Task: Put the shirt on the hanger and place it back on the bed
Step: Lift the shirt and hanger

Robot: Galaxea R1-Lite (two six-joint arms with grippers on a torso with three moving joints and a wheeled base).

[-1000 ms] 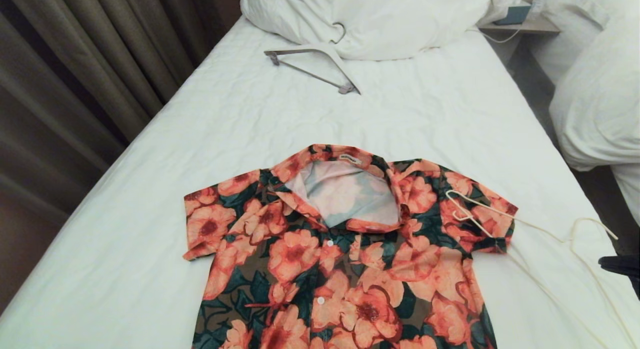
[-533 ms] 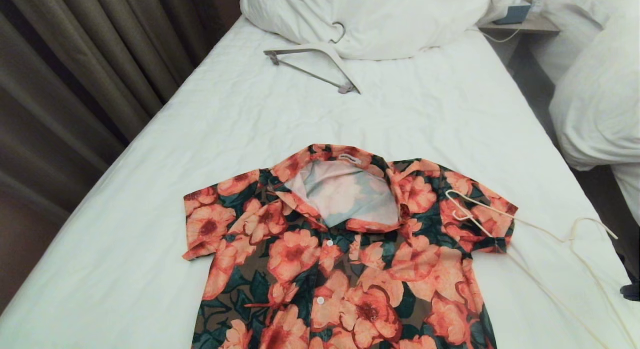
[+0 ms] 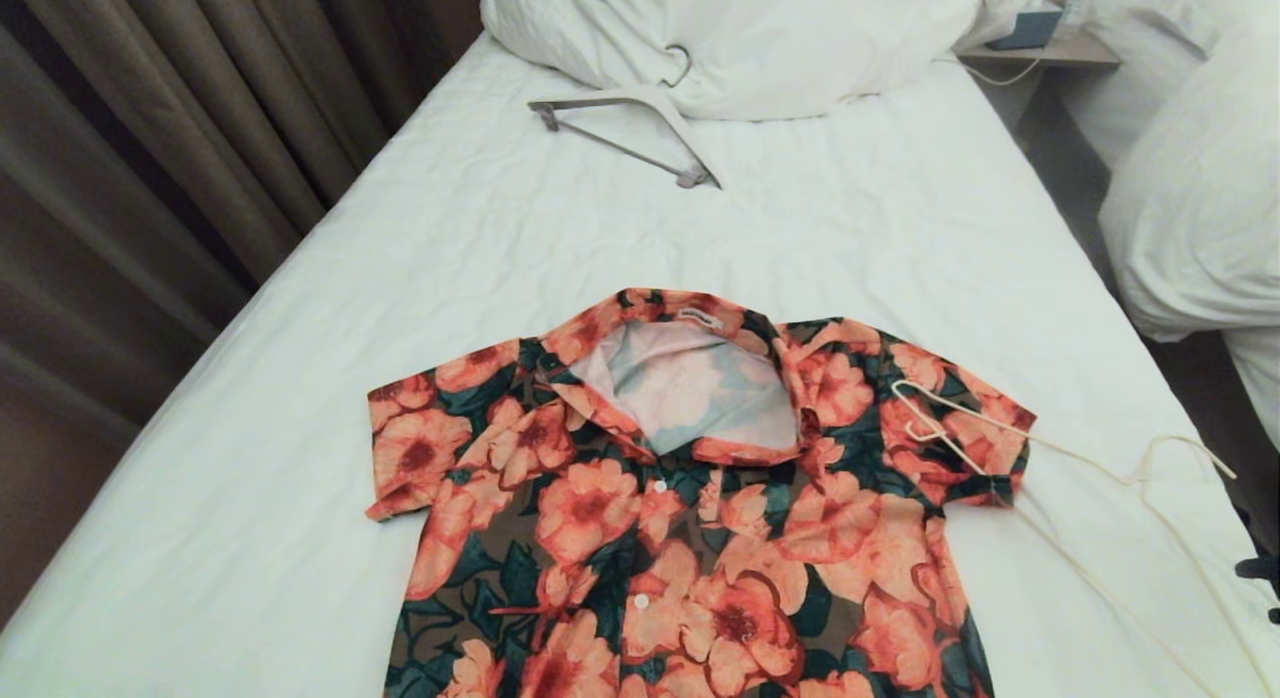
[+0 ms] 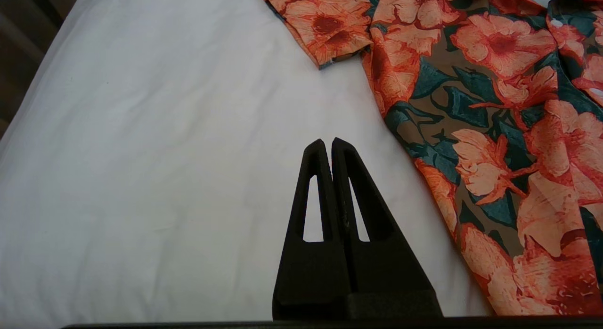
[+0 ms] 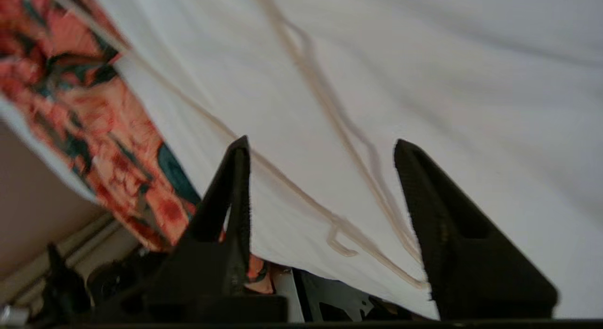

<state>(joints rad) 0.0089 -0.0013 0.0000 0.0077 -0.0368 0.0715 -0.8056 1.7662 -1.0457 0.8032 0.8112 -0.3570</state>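
Observation:
The flowered shirt (image 3: pixel 680 498) lies flat and buttoned on the bed (image 3: pixel 800 238), collar towards the duvet. The thin cream hanger (image 3: pixel 1100 468) rests with one end on the shirt's right shoulder and its hook near the bed's right edge. My right gripper (image 5: pixel 320 145) is open, hovering low over the hanger's rods (image 5: pixel 343 136) at the bed's edge, touching nothing, with the shirt (image 5: pixel 94 107) off to one side. Only a dark sliver of that arm (image 3: pixel 1262 570) shows in the head view. My left gripper (image 4: pixel 328 141) is shut and empty over bare sheet beside the shirt (image 4: pixel 494 107).
A thicker white hanger with a grey bar (image 3: pixel 630 128) lies near the heaped duvet (image 3: pixel 760 38). Curtains (image 3: pixel 150 128) run along the left side. A neighbouring bed with bedding (image 3: pixel 1190 178) and a nightstand (image 3: pixel 1040 43) stand on the right.
The dark part of my right arm has slid lower and further out at the right edge of the head view. Shirt and both hangers have not moved.

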